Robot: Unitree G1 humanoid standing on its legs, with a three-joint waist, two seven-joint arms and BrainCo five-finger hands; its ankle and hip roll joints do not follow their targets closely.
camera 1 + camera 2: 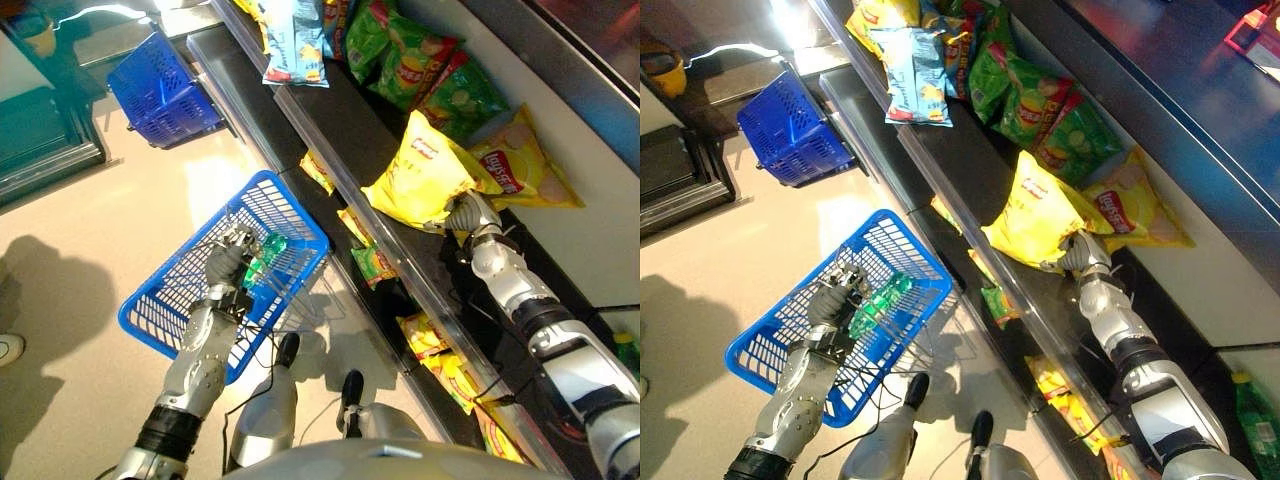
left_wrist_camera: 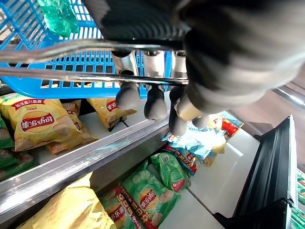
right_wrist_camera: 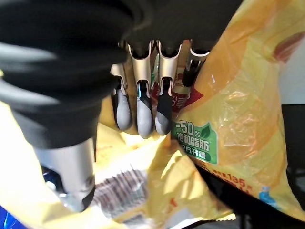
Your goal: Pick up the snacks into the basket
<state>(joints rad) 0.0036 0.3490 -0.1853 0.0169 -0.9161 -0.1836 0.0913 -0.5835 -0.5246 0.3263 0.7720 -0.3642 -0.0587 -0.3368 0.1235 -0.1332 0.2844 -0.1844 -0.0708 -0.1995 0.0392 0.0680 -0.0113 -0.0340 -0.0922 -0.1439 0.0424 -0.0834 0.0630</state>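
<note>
— Where's the snack it's after?

— The big yellow chip bag (image 1: 420,172) sits on the upper shelf (image 1: 340,105), about two o'clock from the robot. Its long axis runs from roughly seven o'clock up to one o'clock, the top seam pointing toward one and the bottom corner down toward the shelf's front rail.

— Is the right hand on it?

— Yes. The right hand (image 1: 470,212) is at the bag's lower corner, fingers (image 3: 143,119) spread open against the yellow film, so it's not yet clamped on the bag. Another yellow bag (image 1: 520,165) lies just beside it at three o'clock, flat on the shelf.

— And the left?

— The left hand (image 1: 230,255) is at ten o'clock, fingers (image 2: 155,102) hooked round the wire handle (image 2: 71,45) of the blue basket (image 1: 170,310), which hangs tilted over the floor. A green bottle (image 1: 268,250) lies inside, near the hand.

— What else is around?

— Green chip bags (image 1: 440,85) and a light blue bag (image 1: 295,45) further along the shelf toward twelve. Small yellow packets (image 1: 440,355) on the lower shelf. A second blue basket (image 1: 160,90) stands on the floor at eleven o'clock, well apart from the first.
</note>
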